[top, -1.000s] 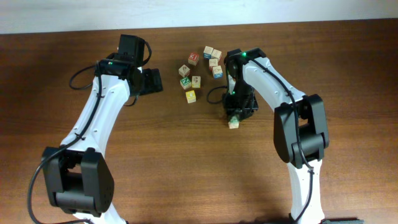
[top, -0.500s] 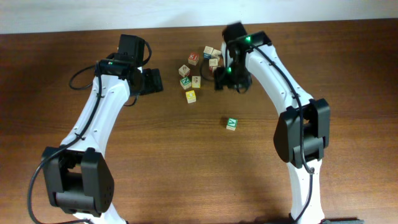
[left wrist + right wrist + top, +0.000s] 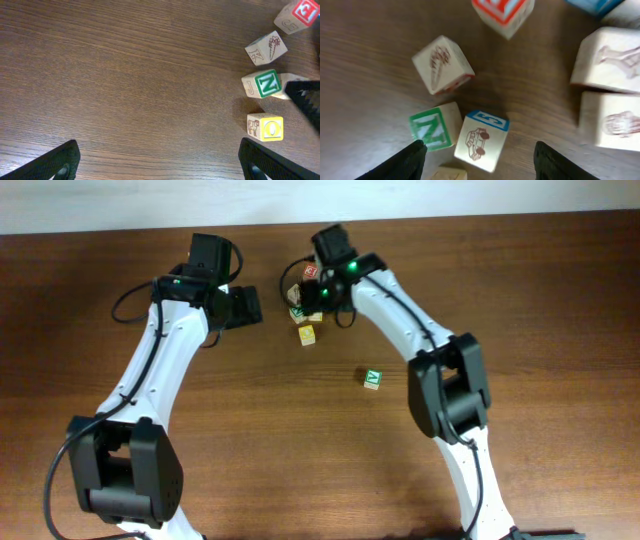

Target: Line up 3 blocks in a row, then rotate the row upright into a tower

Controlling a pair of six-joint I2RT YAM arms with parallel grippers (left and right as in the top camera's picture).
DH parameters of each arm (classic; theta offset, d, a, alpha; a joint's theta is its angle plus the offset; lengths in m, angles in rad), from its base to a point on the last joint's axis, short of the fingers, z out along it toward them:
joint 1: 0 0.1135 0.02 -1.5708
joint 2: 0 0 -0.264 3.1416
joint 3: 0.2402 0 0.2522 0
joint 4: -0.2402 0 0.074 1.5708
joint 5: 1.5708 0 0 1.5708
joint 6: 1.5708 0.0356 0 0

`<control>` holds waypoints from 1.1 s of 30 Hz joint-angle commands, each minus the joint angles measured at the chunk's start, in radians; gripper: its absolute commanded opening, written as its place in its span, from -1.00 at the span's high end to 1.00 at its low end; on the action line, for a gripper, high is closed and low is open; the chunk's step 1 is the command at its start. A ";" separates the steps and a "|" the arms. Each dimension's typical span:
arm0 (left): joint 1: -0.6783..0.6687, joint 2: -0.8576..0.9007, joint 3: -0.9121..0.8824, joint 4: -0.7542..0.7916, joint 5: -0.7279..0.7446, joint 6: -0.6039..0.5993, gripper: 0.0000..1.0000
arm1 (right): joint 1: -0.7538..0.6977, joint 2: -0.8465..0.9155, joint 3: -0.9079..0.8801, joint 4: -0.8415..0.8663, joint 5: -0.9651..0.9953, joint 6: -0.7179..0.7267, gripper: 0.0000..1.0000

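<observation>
Since the earlier overhead frame, the right arm (image 3: 395, 310) has left the green-faced block (image 3: 372, 378) standing alone on the desk (image 3: 560, 330) and swung up and across to the cluster of cubes. The left arm (image 3: 165, 355) has not shifted.

Overhead: the lone block sits well apart from the cluster, green face up. I judge this to be one rotation finished and set aside. The right arm is stretched far forward and inward, its wrist over the cluster and hiding several cubes. The left arm is bent and idle, with the left fingers (image 3: 247, 307) near the cluster and clear of the yellow cube (image 3: 306, 335).

Left wrist: the left fingers are spread wide with only bare desk between them. The green N block (image 3: 267, 83) lies between the K cube (image 3: 266, 47) and the yellow cube, near each, with no contact that I can confirm. The dark tip of the right tool intrudes just beside it.

Right wrist: the right fingers (image 3: 407, 160) stand apart and empty, pointing down over the green N block (image 3: 432, 129) and the blue-topped block (image 3: 482, 140), which lie edge to edge. Judgement: the wrist is lining up on one of these two for the next rotation, but which one cannot be told. The red-lettered cube (image 3: 502, 12) lies beyond, out of the line.
</observation>
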State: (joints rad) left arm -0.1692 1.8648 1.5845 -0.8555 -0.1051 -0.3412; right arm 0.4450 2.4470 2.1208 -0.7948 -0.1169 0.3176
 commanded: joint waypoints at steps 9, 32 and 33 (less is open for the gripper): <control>0.116 0.011 0.019 -0.033 0.000 -0.014 -0.99 | 0.013 0.051 0.011 0.062 0.165 0.092 -0.19; 0.118 0.011 0.019 -0.059 0.000 -0.013 -0.99 | 0.011 0.051 0.011 -0.039 0.156 0.130 -0.07; 0.118 0.011 0.019 -0.062 0.000 -0.013 -0.99 | 0.011 0.051 0.011 -0.035 0.156 0.124 -0.01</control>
State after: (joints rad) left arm -0.0528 1.8648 1.5845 -0.9104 -0.1051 -0.3412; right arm 0.4599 2.4855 2.1361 -0.8436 0.0334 0.4671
